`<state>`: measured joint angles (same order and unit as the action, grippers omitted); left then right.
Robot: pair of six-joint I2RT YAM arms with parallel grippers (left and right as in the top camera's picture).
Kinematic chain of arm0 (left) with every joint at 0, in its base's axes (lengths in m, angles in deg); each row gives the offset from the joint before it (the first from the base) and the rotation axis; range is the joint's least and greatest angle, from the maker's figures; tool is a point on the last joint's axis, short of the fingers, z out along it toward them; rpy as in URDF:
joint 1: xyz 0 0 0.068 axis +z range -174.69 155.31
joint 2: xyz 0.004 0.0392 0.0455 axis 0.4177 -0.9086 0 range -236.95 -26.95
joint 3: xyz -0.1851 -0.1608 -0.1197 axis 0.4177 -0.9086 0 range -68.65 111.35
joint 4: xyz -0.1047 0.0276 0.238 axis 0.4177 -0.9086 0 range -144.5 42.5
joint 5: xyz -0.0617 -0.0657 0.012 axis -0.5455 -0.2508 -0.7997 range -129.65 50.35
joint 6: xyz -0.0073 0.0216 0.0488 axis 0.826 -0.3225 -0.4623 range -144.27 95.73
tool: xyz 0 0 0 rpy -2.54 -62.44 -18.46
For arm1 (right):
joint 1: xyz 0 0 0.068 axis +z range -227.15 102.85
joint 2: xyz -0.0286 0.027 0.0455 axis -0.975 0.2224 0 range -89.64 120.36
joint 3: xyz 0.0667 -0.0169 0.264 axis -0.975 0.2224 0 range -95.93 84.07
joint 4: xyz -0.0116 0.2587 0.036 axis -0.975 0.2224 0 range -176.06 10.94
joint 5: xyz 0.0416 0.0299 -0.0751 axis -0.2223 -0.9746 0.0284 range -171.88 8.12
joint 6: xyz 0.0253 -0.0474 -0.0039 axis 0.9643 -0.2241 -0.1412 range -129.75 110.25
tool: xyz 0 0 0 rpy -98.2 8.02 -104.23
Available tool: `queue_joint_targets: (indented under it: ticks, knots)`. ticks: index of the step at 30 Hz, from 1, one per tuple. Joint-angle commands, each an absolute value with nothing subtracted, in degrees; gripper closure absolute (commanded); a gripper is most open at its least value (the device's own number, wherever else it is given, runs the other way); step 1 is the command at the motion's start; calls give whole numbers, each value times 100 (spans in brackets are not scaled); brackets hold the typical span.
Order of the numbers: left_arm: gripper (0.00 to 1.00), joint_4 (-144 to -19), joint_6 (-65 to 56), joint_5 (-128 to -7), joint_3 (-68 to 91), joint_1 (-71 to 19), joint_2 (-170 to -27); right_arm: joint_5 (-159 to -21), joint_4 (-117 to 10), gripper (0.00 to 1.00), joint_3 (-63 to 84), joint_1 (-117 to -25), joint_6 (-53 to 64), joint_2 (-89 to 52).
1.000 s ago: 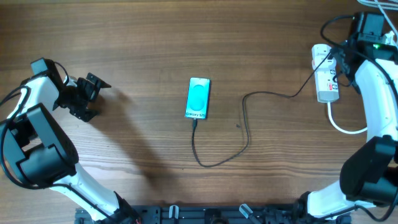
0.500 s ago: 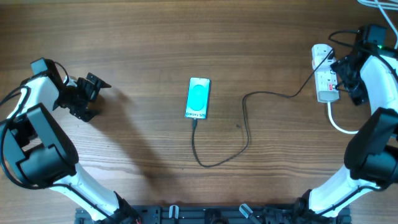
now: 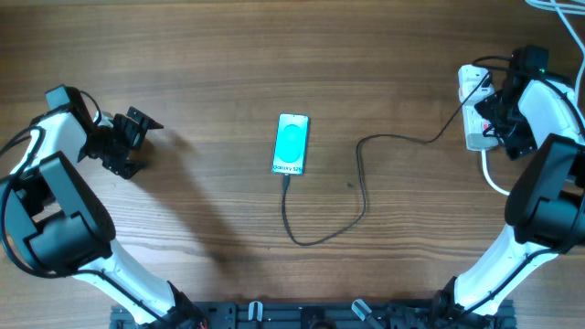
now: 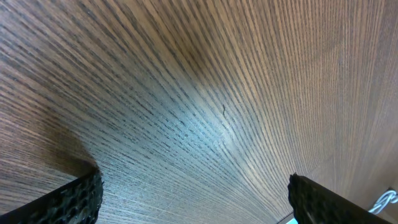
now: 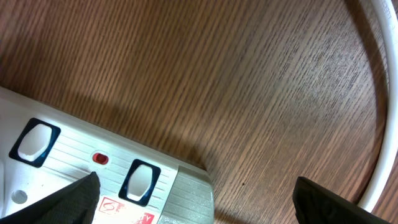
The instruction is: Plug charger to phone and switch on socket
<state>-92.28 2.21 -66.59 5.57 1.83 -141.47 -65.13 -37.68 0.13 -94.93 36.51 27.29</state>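
The right gripper [image 3: 501,125] is hovering directly over the socket [image 3: 475,130] at the far right side of the table [image 3: 201,55], and its jaws are standing fully apart and are holding nothing. In the right wrist view the two dark fingertips [image 5: 84,196] are showing only at the lower corners, with the end of the white socket lying between them and below them. Two white rocker switches [image 5: 140,182] in black frames are facing upward there, and a small red mark [image 5: 99,158] is sitting between them. Whether a fingertip is touching the socket, I cannot tell. The thick white cord [image 3: 498,183] is leaving the socket and curving along the right edge. The phone [image 3: 292,143] is lying flat near the middle of the table, with the teal screen up and the white text strip at its near end. The charger [image 3: 363,187] is running as a thin black cable from the socket, bending down, making a loop, and its tip is meeting the near edge of the phone; if it is fully seated is too small to tell. The left gripper [image 3: 139,146] is resting far at the left side, well apart from the phone, and is also gaping wide and empty, with only bare wood showing between its fingers in the left wrist view.
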Motion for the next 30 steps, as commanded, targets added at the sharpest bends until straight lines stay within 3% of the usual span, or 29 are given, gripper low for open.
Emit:
queue_joint_targets:
  ticks: [1, 30]
  knots:
    - [0, -9212, 210, -6276, 364, 179, -14375, -6777, -3869, 0, -66, -9480, 3680, 3002]
    - [0, -9212, 210, -6276, 364, 179, -14375, -6878, -4496, 0, -66, -9694, 4123, 3094]
